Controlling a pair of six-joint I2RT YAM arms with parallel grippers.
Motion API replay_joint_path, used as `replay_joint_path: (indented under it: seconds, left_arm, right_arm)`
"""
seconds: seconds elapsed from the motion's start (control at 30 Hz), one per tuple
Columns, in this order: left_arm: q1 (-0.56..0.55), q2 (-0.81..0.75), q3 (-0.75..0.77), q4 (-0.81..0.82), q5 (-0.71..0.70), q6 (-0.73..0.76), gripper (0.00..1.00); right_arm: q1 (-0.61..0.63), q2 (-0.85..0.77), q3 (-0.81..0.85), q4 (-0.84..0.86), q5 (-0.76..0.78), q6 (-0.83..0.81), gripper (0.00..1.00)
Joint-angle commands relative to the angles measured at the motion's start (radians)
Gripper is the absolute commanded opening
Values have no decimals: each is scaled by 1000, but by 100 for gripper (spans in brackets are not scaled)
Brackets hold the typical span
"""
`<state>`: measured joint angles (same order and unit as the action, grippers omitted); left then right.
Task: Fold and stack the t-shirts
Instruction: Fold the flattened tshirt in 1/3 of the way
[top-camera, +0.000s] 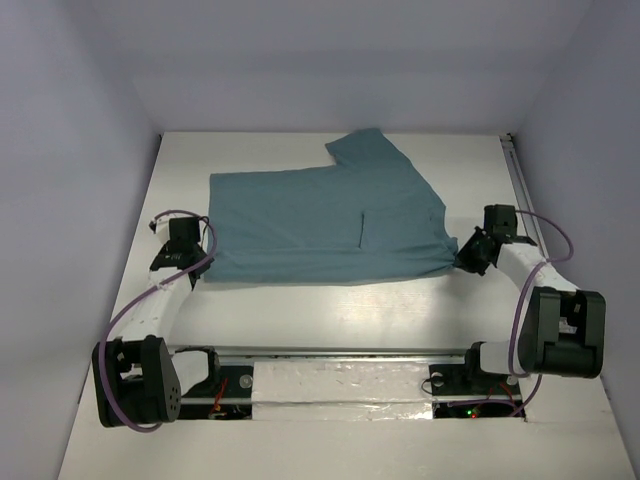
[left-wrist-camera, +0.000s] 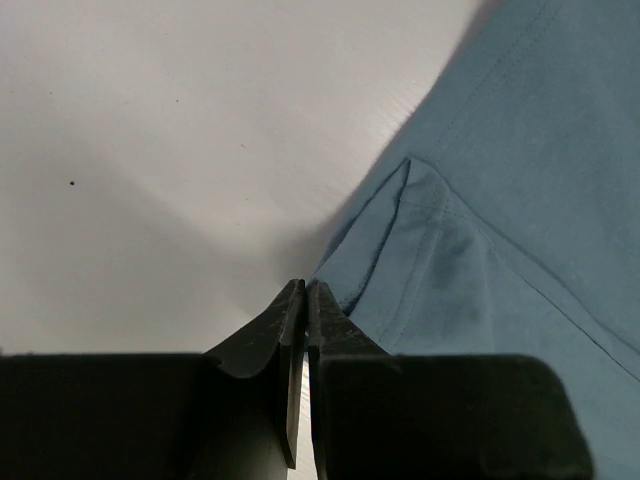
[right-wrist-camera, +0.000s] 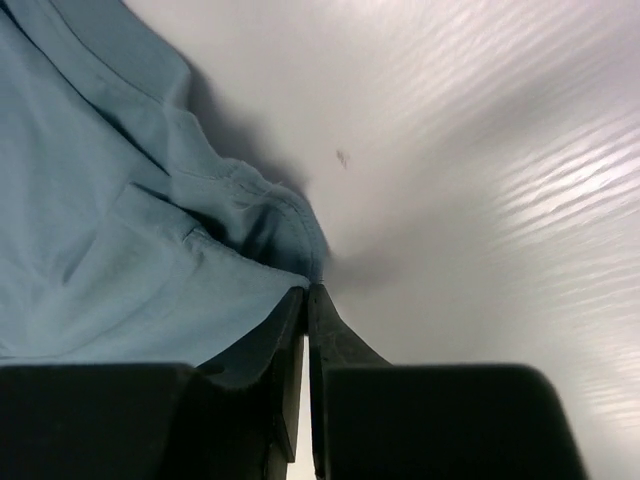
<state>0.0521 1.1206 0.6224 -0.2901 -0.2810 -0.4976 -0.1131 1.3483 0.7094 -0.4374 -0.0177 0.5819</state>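
Observation:
A single teal t-shirt (top-camera: 320, 220) lies flat on the white table (top-camera: 330, 320), with one sleeve pointing to the back and a folded edge near its middle. My left gripper (top-camera: 203, 262) is at its near-left corner. In the left wrist view the jaws (left-wrist-camera: 305, 287) are shut, with the hem of the t-shirt (left-wrist-camera: 500, 250) meeting the tips. My right gripper (top-camera: 463, 262) is at the near-right corner, where the cloth is drawn to a point. In the right wrist view the jaws (right-wrist-camera: 307, 290) are shut on the bunched corner of the t-shirt (right-wrist-camera: 100, 220).
Pale walls close in the table on the left, back and right. A thin rail (top-camera: 517, 175) runs along the right back edge. The arm bases and a silver strip (top-camera: 340, 378) sit along the near edge.

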Motion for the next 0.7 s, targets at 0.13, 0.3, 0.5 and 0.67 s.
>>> replay_joint_path:
  seconds: [0.13, 0.3, 0.5, 0.67]
  left_arm:
    - [0, 27, 40, -24, -20, 8, 0]
    - [0, 48, 59, -69, 5, 1, 0]
    - [0, 33, 76, -103, -6, -33, 93]
    - [9, -21, 163, -109, -88, -7, 99]
  right_arm:
    - [-68, 1, 28, -41, 58, -44, 16]
    - [-68, -57, 9, -112, -3, -34, 48]
    - [-68, -152, 90, -149, -31, -47, 67]
    - [-56, -183, 192, -121, -164, -70, 21]
